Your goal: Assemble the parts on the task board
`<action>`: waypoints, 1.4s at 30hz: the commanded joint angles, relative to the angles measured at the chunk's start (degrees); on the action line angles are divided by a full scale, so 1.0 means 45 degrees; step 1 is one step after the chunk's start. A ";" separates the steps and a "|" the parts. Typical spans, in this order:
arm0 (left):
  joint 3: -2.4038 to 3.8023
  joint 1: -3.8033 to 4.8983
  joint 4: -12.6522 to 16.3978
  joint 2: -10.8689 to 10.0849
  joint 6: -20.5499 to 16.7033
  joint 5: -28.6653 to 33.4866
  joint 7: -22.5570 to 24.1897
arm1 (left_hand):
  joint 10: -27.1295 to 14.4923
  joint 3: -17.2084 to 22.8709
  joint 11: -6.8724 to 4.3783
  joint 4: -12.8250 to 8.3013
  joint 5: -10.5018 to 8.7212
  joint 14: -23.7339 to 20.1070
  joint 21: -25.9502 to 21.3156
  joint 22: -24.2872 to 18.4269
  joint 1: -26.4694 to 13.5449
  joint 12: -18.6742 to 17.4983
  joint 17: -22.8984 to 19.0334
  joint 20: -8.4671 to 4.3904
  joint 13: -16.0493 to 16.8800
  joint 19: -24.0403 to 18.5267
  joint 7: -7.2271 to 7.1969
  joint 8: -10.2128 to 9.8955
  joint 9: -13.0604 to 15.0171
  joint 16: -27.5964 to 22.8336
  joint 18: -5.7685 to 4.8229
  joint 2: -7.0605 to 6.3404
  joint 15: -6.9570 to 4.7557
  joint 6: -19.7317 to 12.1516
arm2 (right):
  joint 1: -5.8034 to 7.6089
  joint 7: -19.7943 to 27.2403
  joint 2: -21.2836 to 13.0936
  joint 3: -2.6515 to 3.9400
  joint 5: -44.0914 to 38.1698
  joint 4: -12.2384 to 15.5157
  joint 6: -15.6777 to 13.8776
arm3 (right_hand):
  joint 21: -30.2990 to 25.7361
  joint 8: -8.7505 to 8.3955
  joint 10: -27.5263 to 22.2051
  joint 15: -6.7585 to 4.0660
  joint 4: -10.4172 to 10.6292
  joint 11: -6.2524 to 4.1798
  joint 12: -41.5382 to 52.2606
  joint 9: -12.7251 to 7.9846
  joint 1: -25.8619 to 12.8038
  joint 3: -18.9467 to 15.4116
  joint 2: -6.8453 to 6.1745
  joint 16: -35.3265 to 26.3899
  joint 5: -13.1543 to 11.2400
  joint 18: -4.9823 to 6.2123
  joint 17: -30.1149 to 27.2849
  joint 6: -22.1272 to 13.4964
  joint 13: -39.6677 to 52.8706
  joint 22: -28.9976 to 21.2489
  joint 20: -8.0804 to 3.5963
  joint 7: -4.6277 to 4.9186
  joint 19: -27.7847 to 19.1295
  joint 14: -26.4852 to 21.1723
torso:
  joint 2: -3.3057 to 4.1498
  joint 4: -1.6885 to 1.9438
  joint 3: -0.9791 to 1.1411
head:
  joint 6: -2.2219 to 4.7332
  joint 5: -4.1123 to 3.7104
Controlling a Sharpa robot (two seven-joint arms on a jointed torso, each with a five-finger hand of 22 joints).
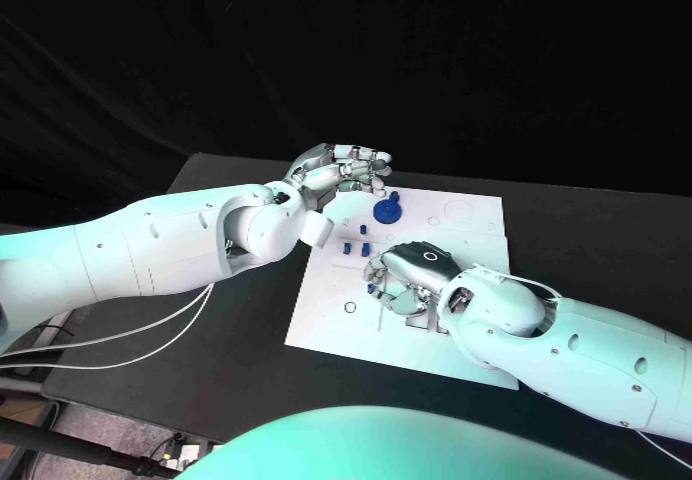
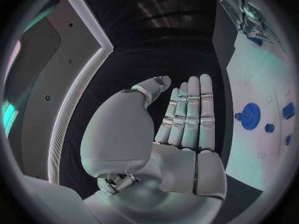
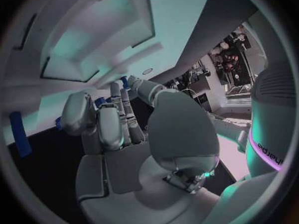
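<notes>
Right hand (image 1: 411, 270) low on the task board (image 1: 476, 225), fingers curled over small blue parts (image 1: 372, 290); whether it grips one, cannot tell. Left hand (image 1: 340, 168) idle, fingers straight, empty, blue gear (image 1: 387, 211) just beside it. Advice: seat squarely, press slowly.

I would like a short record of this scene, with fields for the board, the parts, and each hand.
board: white task board lying flat in the middle of the black table
round part: blue round part on the board, near its far edge
left hand: left hand at the board's far left corner, fingers straight and together, holding nothing
right hand: right hand lowered over the middle of the board, fingertips among small blue parts
right hand grasp: cannot tell whether it holds a part
</notes>
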 commanded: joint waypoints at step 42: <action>0.0010 0.0014 -0.0049 0.0002 0.0344 -0.0057 -0.0047 | -0.0113 -0.0037 -0.0010 -0.0063 0.0008 -0.0090 -0.0057 -0.0012 0.0052 -0.0072 0.0044 -0.0004 0.0014 -0.0059 0.0046 -0.0070 -0.0012 -0.0057 -0.0016 0.0144 0.0008 -0.0083 | 0.1663 -0.0411 -0.2718 0.0436 0.0651 0.0349 0.2729 | -0.0789 -0.0819 -0.1570 -0.0034 0.0919 -0.0101 0.1886 -0.0056 0.0975 -0.4172 0.0289 -0.0207 0.1109 0.0249 -0.0654 -0.0693 -0.0568 0.0033 -0.0006 -0.0159 -0.0064 -0.0150 | 0.0023 0.0012 0.0004 | 0.0405 -0.0673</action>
